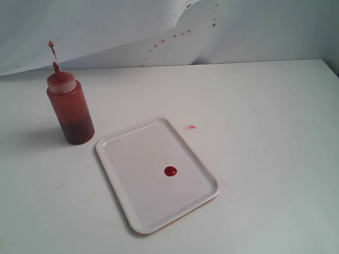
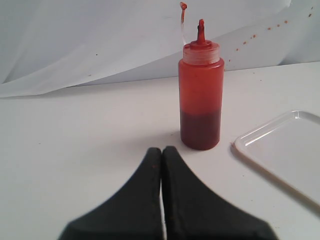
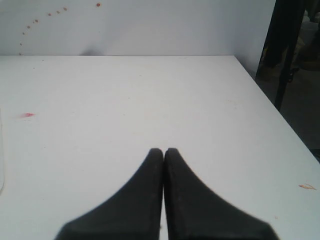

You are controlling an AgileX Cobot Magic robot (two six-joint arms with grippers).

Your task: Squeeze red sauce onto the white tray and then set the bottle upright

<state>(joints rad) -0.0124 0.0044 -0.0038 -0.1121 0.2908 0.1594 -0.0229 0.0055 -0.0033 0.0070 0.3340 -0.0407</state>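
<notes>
Place: a lab-style robot test setup.
Worktop [image 1: 265, 106]: plain white, nearly bare.
Backdrop [image 1: 79, 26]: creased white sheet hung behind, dotted with red specks [image 1: 175, 36].

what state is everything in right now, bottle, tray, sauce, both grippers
white tray: flat on the table, one blob on it
red sauce: small round blob on the white tray
bottle: upright on the table beside the white tray, not held
left gripper: shut, empty, short of the bottle
right gripper: shut, empty, above the table
pink smear: on the table beside the white tray
</notes>
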